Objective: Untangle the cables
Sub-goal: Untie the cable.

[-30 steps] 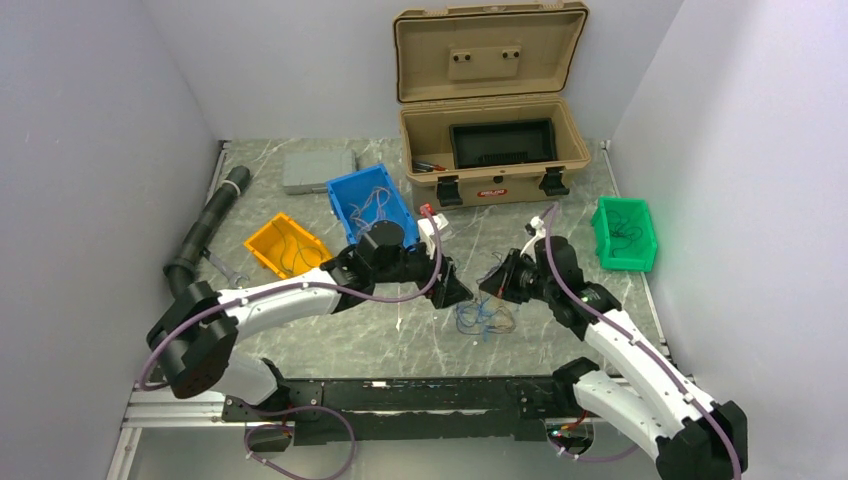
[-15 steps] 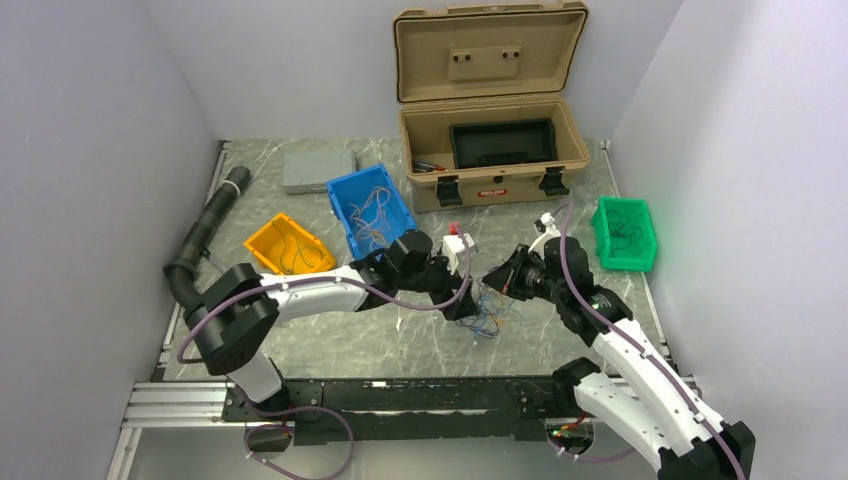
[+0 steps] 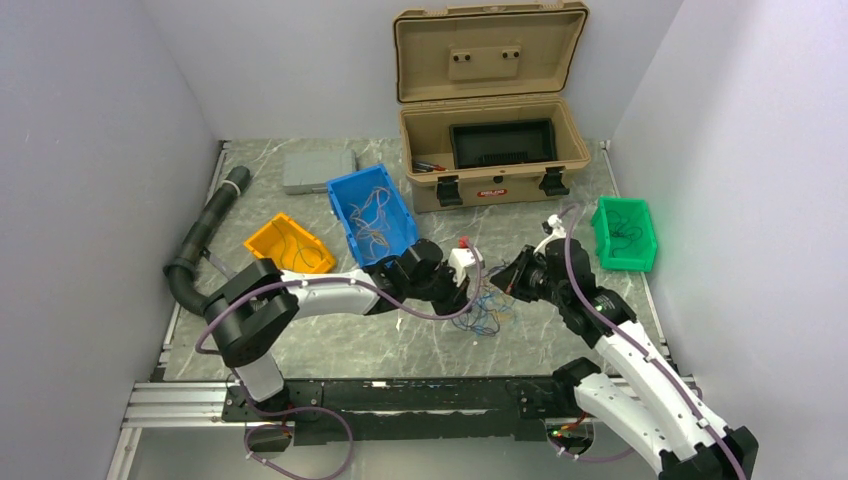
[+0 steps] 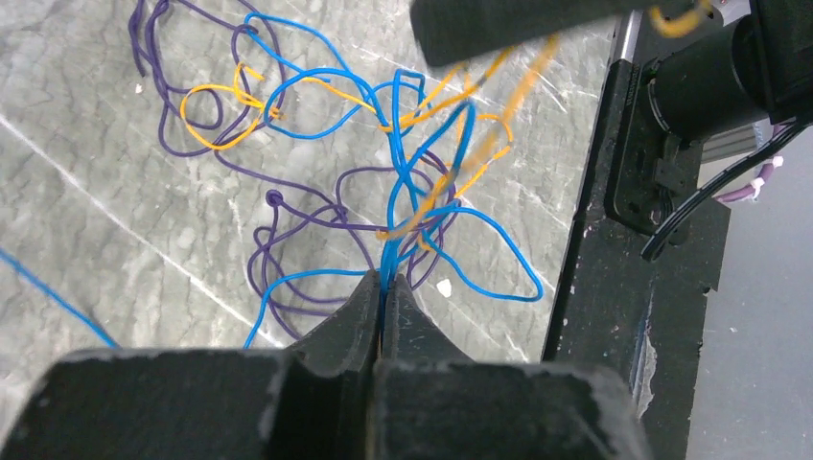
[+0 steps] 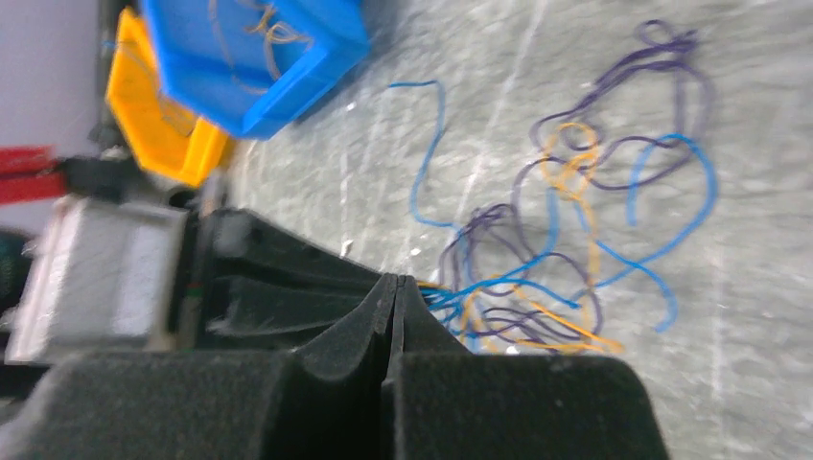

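**Left arm** (image 3: 320, 292): one. Lies low over the bench (image 3: 330, 340), stretched from its base towards the ground in front of the tan case (image 3: 493, 190), wrist bent downward. Left end effector (image 4: 383, 287): fingers pressed together, clamped on a blue strand of the cables (image 4: 383, 172).

**Right arm** (image 3: 630, 350): one. Rises from its base and folds at the elbow back towards the front of the case, its tip facing the left one, close to it. Right end effector (image 5: 395, 283): fingers together; orange strands rise slanting to its tip, so it appears clamped on them.

**Cables**: one loose tangle of blue, purple and orange wire on the bench in front of the case, between the two tips. No clear long axis; loops sprawl every way. The pinched blue strand runs straight from the left fingertips into the knot.

**Stray blue strand** (image 4: 48, 289): one, one end running into the tangle.

**Bins**: three. Blue bin (image 3: 340, 205) and yellow bin (image 3: 262, 245) to the left of the case, green bin (image 3: 622, 262) to its right; all three hold wires.

**Case**: one, lid raised
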Robot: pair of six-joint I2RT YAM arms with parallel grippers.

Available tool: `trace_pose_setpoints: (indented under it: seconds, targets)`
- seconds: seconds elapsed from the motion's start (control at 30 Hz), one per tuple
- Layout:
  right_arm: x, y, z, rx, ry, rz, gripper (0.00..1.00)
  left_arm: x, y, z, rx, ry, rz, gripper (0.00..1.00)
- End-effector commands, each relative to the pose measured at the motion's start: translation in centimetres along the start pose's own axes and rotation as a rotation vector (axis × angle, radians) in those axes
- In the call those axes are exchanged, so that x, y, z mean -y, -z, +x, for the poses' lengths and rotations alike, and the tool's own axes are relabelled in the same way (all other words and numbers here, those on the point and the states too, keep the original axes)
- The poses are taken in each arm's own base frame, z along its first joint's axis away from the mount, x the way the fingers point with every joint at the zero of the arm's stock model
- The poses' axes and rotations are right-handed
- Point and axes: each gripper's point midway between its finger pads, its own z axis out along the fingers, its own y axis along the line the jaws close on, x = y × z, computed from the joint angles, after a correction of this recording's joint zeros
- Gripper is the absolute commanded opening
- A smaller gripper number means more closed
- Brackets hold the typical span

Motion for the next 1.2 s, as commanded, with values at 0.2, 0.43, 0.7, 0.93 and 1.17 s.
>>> trace_pose_setpoints:
  seconds: [0.2, 0.43, 0.7, 0.93, 1.17]
  targets:
    - [11.0, 5.4, -2.7, 0.435, -0.345, 0.522, 0.00, -1.9, 7.2, -5.4, 0.203, -0.005, -0.275, 0.00]
    - [14.0, 10.3, -3.6, 0.625, -0.431, 0.688, 0.00, -5.1, 16.0, -7.0, 0.382, 0.174, -0.526, 0.00]
    - [13.9, 12.1, -4.9, 0.707, -0.420, 0.685, 0.00, -5.1, 22.5, -7.5, 0.475, 0.197, -0.669, 0.00]
    - [10.8, 9.6, -5.7, 0.595, -0.203, 0.535, 0.34, -2.2, 24.0, -9.9, 0.546, 0.111, -0.556, 0.00]
    - [-2.5, 4.9, -2.4, 0.287, 0.295, -0.216, 0.88, 2.8, 21.6, -12.6, 0.498, -0.020, -0.257, 0.00]
